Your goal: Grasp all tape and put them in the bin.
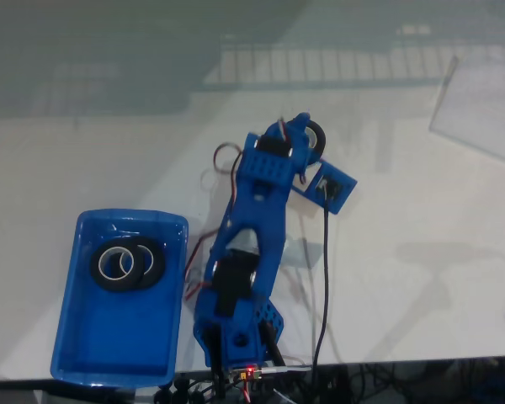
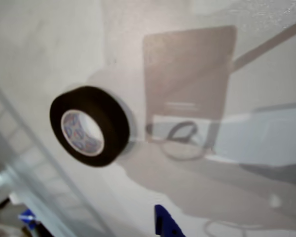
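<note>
A black tape roll (image 2: 90, 126) with a white printed core lies flat on the glossy white tabletop (image 2: 49, 44) in the wrist view, left of the picture's middle, with nothing touching it; in the fixed view the same roll (image 1: 317, 135) shows as a dark arc at the far tip of the arm, mostly covered by the blue parts, well in from every edge of the tabletop (image 1: 421, 278) and nearer its far side than its near one. Two more tape rolls (image 1: 128, 264) lie flat and overlapping inside the bin (image 1: 76, 345), in its far half, one with a white inner ring (image 1: 112, 263) showing; the bin stands near the near left corner of the tabletop, its long side running away from the near edge. The gripper (image 1: 301, 145) sits over the lone roll in the fixed view, and I cannot tell from either picture whether its fingers are parted or closed, nor whether they touch the roll; a single blue fingertip (image 2: 164, 224) enters the wrist view from the bottom edge, apart from the roll. The blue arm (image 1: 244, 261) reaches from the near edge toward the far side, just right of the bin; a black cable (image 1: 324, 278) trails beside it from the wrist camera mount (image 1: 330, 188) to the near edge.
</note>
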